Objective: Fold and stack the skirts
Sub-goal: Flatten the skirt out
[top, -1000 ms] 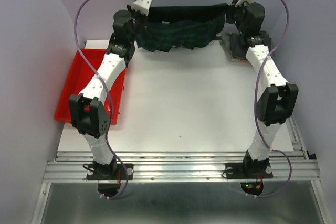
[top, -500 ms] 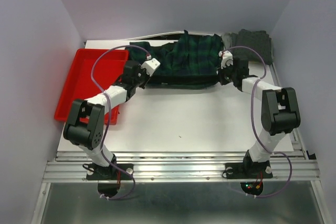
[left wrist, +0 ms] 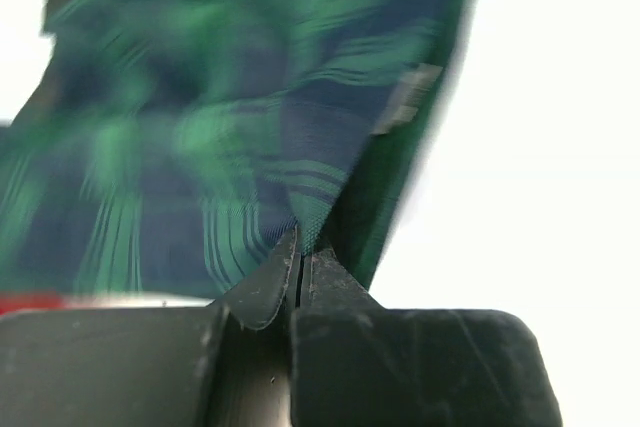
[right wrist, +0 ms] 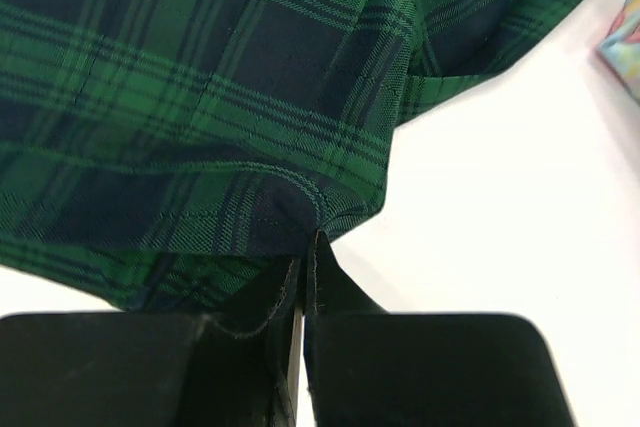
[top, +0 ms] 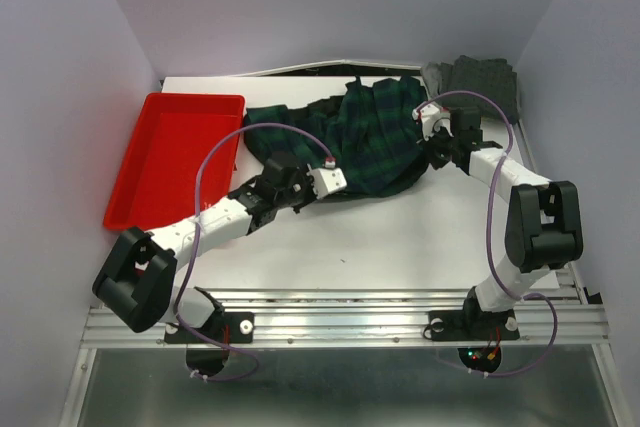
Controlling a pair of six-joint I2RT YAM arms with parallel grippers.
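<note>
The plaid skirt (top: pixel 375 142) lies rumpled on the far half of the desk (top: pixel 400 237), running from just right of the tray (top: pixel 170 162) across to the right side. It lies partly bunched, with its far right part heaped higher. The left pincer (left wrist: pixel 300 252) is clenched on a fold at the skirt's near edge, around the middle of the desk, its fingers pressed together with cloth between them. The left wrist view is blurred. The right pincer (right wrist: pixel 308 247) is clenched on the stitched hem at the skirt's right end, low over the desk. A charcoal skirt (top: pixel 487 79) sits in the far right corner, just beyond the right pincer and apart from the plaid one.
</note>
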